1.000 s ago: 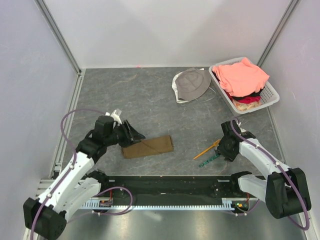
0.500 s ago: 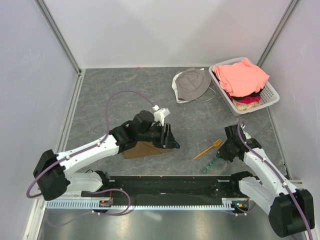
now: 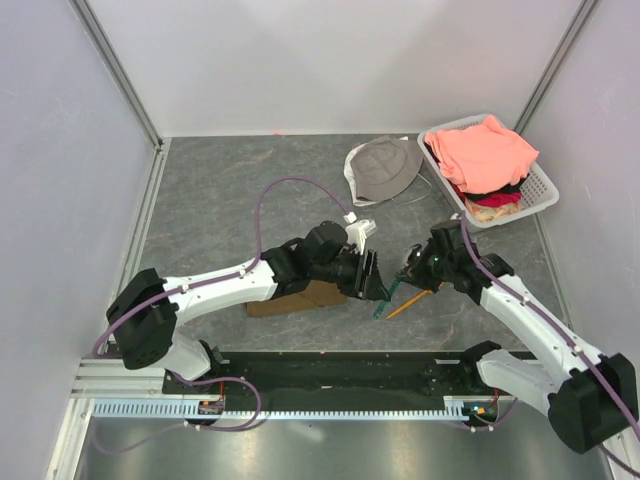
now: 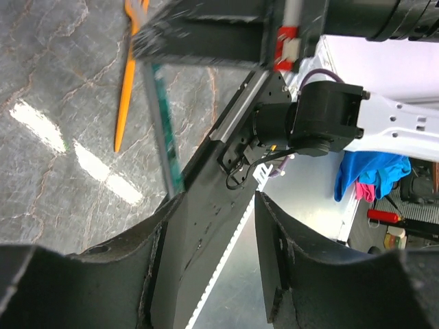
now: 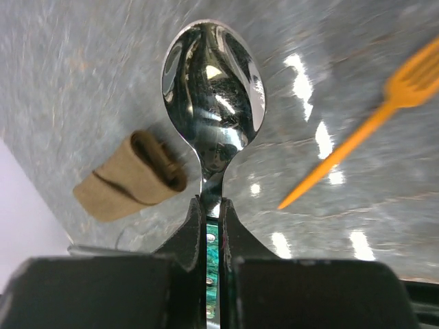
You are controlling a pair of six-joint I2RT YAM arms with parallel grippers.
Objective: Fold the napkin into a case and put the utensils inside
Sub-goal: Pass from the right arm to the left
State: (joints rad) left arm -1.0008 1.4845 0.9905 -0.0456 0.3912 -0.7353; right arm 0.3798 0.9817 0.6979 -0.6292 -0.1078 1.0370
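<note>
The napkin [image 3: 285, 301] lies as a narrow brown folded case, partly under my left arm; its open end shows as a loop [image 5: 130, 179] in the right wrist view. My right gripper [image 3: 410, 268] [image 5: 211, 205] is shut on the green-handled spoon [image 5: 212, 89], holding it above the table, its green handle [image 3: 383, 304] [image 4: 164, 130] hanging towards the front. The orange fork [image 3: 408, 303] [image 5: 363, 130] [image 4: 127, 82] lies flat just beside it. My left gripper [image 3: 372, 278] [image 4: 216, 226] is open with nothing between its fingers, at the case's right end, close to the spoon handle.
A grey bucket hat [image 3: 385, 168] lies at the back. A white basket [image 3: 545, 185] of salmon-pink clothes stands at the back right. The black base rail [image 3: 340, 370] runs along the table's near edge, and walls close off both sides.
My right gripper shut on the spoon, lifted it and carried it left toward the case. My left arm swung right across the napkin to meet it. The fork stayed put.
</note>
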